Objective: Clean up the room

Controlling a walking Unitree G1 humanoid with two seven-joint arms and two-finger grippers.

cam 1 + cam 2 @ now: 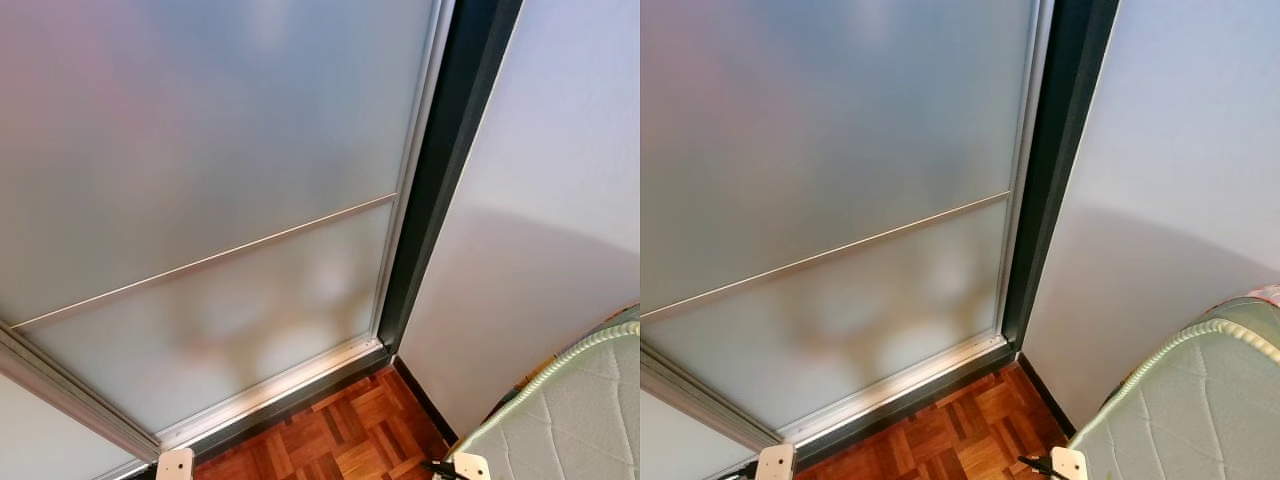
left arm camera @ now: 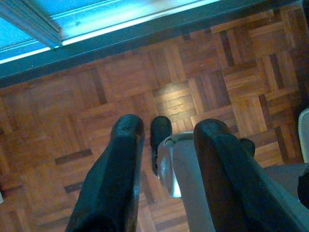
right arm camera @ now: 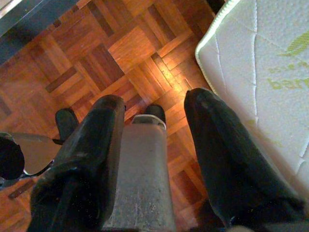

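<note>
Facing a frosted door (image 1: 200, 170) in the corner; nothing to tidy in sight. Left jaws (image 2: 166, 150) and right jaws (image 3: 154, 121) hang released, empty, over the floor (image 2: 63, 111); mattress (image 3: 260, 63) beside the right. Cleanup progress unclear; items still to find.

The head's two eyes look forward and down from close range at a frosted glass sliding door (image 1: 200, 170), the white wall (image 1: 560, 200) beside it and a corner of parquet floor (image 1: 330, 430). Both eyes share this scene, including the mattress edge (image 1: 1180, 400). Each wrist camera faces straight down along its black fingers (image 2: 116, 179) at the same parquet; the right one also catches the mattress.
</note>
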